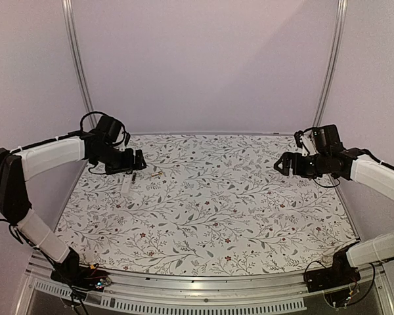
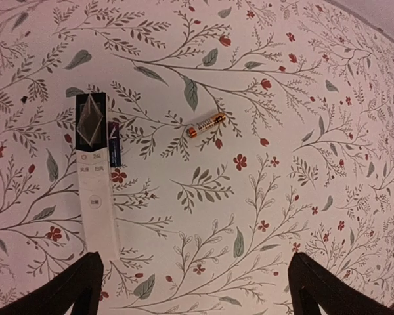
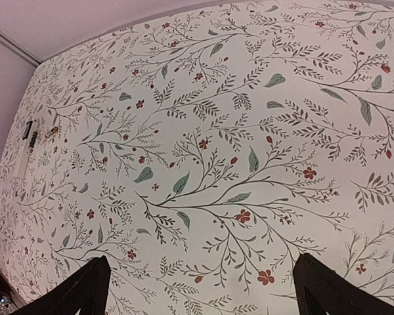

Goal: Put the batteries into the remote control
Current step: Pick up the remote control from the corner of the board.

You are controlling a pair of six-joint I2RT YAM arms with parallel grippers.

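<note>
White remote control [image 2: 96,190], unloaded: bench [image 1: 249,216], ten o'clock corner.
Remote lies flat, dark patch at its twelve o'clock end; blackish battery [image 2: 113,146] just beside at three o'clock, brass battery [image 2: 206,125] apart toward two. Left hand [image 2: 194,282] hovers overhead, spread wide, empty, likely lining up a pick; right hand [image 3: 203,282] equally wide, empty, well away.

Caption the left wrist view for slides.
Open left fingers near remote; dark battery alongside, gold battery apart, on floral cloth.
</note>
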